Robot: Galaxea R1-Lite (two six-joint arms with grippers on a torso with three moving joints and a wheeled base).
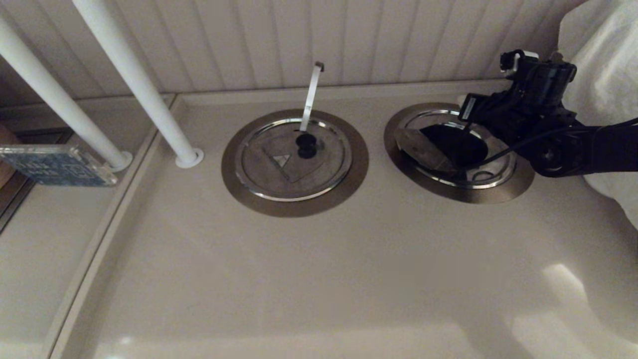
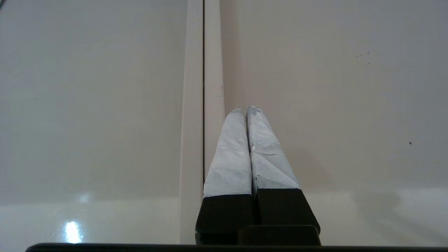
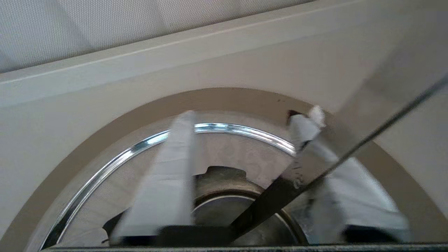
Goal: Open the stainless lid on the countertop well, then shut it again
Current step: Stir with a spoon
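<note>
Where the right gripper (image 1: 464, 137) is: reaching in from the robot's right, down over the right-hand countertop well (image 1: 448, 192), near the back wall.
Right fingers: spread apart in the right wrist view, one finger (image 3: 168, 182) on each side of the well's open mouth; the motion blur hides whether either one touches the lid.
Stainless lid (image 3: 227, 154): inside the well's shiny rim, under the right gripper (image 3: 245, 120), with the bronze-grey collar (image 3: 105, 140) curving around it.
Lid seating: tipped up; in the head view the dark patch beside it is the well's open mouth.
Raised lid (image 3: 266, 203): slants across the gap between the fingers, over the open mouth.
Twin lid (image 1: 279, 164): seated in the other well to the robot's left, its strip near upright over its knob.
Left gripper (image 2: 244, 108): out of the head view, held above the pale surface (image 2: 332, 87) by a seam.
Left fingers: pressed together, holding nothing.
</note>
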